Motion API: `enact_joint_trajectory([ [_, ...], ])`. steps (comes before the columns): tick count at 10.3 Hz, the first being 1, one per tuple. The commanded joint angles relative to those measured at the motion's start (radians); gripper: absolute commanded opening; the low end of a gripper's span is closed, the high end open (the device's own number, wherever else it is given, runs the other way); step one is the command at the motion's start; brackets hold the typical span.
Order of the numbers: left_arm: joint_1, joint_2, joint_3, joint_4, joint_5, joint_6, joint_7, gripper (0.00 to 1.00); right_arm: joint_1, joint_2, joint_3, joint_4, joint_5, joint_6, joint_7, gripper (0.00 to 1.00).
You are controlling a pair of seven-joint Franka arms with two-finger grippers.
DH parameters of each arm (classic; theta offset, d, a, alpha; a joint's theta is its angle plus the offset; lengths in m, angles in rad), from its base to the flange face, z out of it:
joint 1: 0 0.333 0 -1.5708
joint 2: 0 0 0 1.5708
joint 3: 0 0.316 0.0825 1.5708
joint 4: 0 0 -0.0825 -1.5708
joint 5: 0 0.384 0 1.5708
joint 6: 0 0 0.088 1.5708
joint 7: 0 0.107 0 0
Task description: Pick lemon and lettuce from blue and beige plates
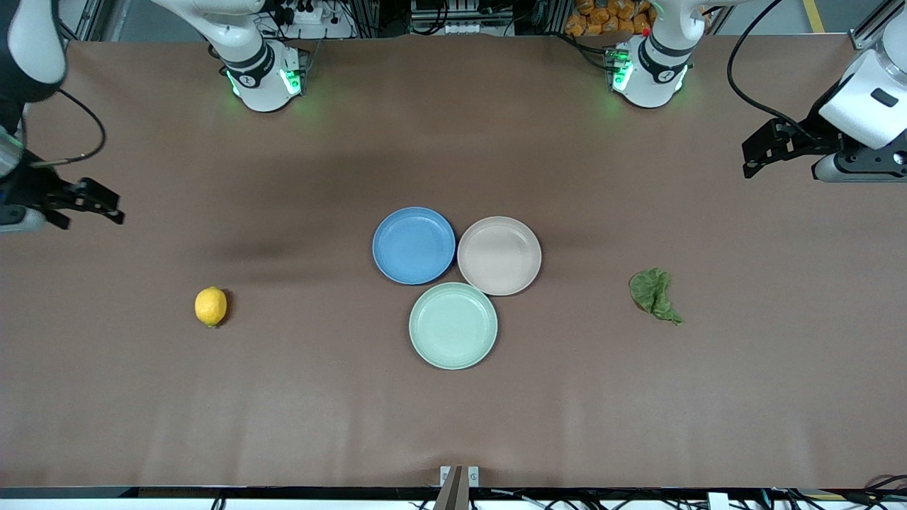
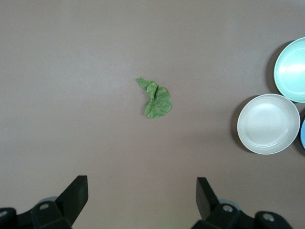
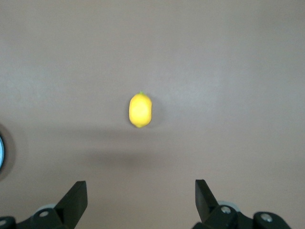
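Front view, tabletop (image 1: pixel 453 425) contents:

1. Blue plate (image 1: pixel 414 246): middle of the tabletop, nothing on it. Its rim touches the beige plate toward the left arm's end.
2. Beige plate (image 1: pixel 499 256): middle of the tabletop, nothing on it. In the left wrist view it shows as a pale round dish (image 2: pixel 268 123).
3. Mint plate (image 1: pixel 453 325): nearer the front camera than the other two, just against both, nothing on it.
4. Lemon (image 1: pixel 210 306): lying on the bare tabletop toward the right arm's end, well apart from the plates. The right wrist view shows it alone on the brown surface (image 3: pixel 140 109).
5. Lettuce (image 1: pixel 654 293): one crumpled green leaf on the bare tabletop toward the left arm's end, well apart from the plates, pointed tail turned toward the front edge. The left wrist view shows it lying flat (image 2: pixel 155 98).
6. Left pincer (image 1: pixel 758 152): up in the air over the tabletop's edge at the left arm's end, nearer the bases' edge than the lettuce. Fingers (image 2: pixel 75 192) spread wide apart, nothing between them.
7. Right pincer (image 1: pixel 106 202): up in the air over the edge at the right arm's end. Fingers (image 3: pixel 75 198) spread wide apart, nothing between them.
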Motion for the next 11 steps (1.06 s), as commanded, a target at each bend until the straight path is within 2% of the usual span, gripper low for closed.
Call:
enact_joint_trajectory([
  [1, 0.004, -0.006, 0.005, 0.002, -0.021, 0.002, 0.030, 1.00, 0.031, 0.018, -0.009, 0.134, -0.037, -0.088, 0.065, 1.00],
  [4, 0.004, -0.006, 0.005, 0.002, -0.022, 0.002, 0.030, 1.00, 0.051, 0.023, -0.004, 0.241, -0.056, -0.162, 0.139, 1.00],
  [6, 0.004, -0.006, 0.005, 0.002, -0.025, 0.002, 0.022, 1.00, 0.055, 0.034, 0.026, 0.317, -0.056, -0.256, 0.191, 1.00],
  [8, 0.004, -0.006, 0.004, 0.002, -0.024, 0.002, 0.021, 1.00, 0.053, 0.032, 0.055, 0.354, -0.057, -0.307, 0.234, 1.00],
  [11, 0.004, -0.006, 0.005, 0.002, -0.024, 0.000, 0.032, 1.00, 0.052, 0.032, 0.055, 0.355, -0.054, -0.316, 0.237, 1.00],
])
